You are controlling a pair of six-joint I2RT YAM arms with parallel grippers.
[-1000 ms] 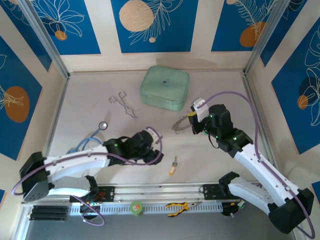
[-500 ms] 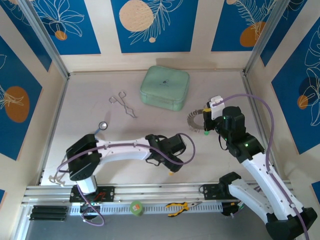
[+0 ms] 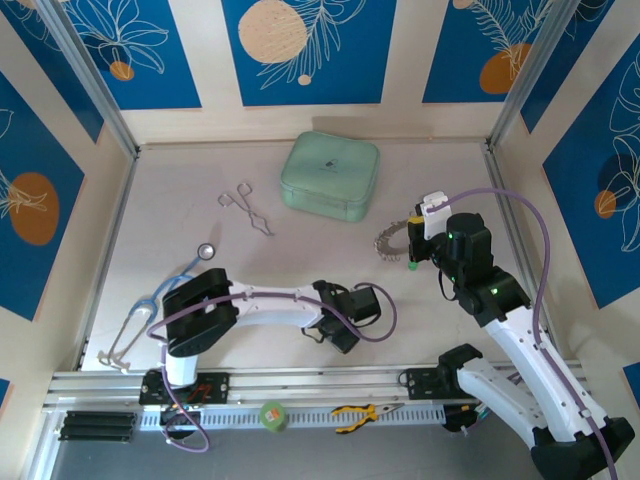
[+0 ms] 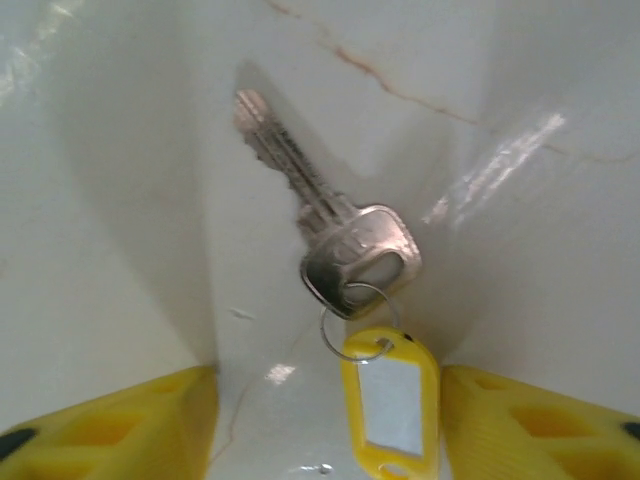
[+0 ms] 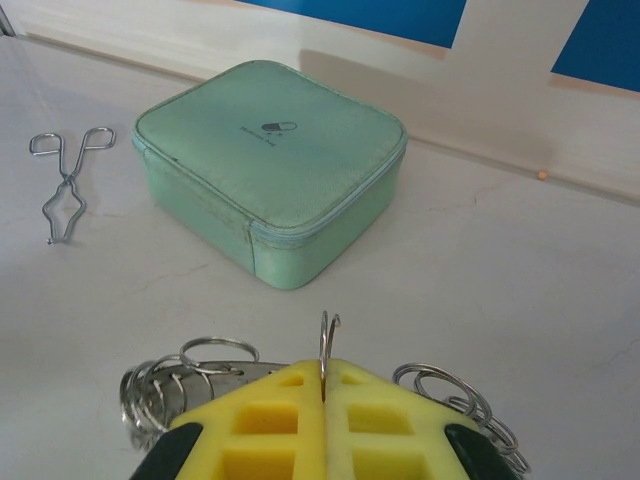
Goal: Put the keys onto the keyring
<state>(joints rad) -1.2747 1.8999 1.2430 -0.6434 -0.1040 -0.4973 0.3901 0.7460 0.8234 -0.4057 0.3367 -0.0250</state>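
Right now your left gripper (image 4: 325, 412) sits with jaws apart, the yellow-tagged key (image 4: 335, 235) lying flat on the table (image 4: 100, 200) between them, while your right gripper (image 5: 323, 388) pinches the keyring (image 5: 200, 362) near the green case (image 5: 270, 180).

A silver key (image 4: 340, 235) lies on the white tabletop (image 4: 100, 200), joined by a small ring (image 4: 355, 320) to a yellow tag (image 4: 392, 405) between the two yellow jaws, which stand apart.

One key (image 4: 330, 225), one keyring (image 3: 390, 243), one case (image 3: 330, 177), one forceps (image 3: 246, 208), one stethoscope (image 3: 205, 251)
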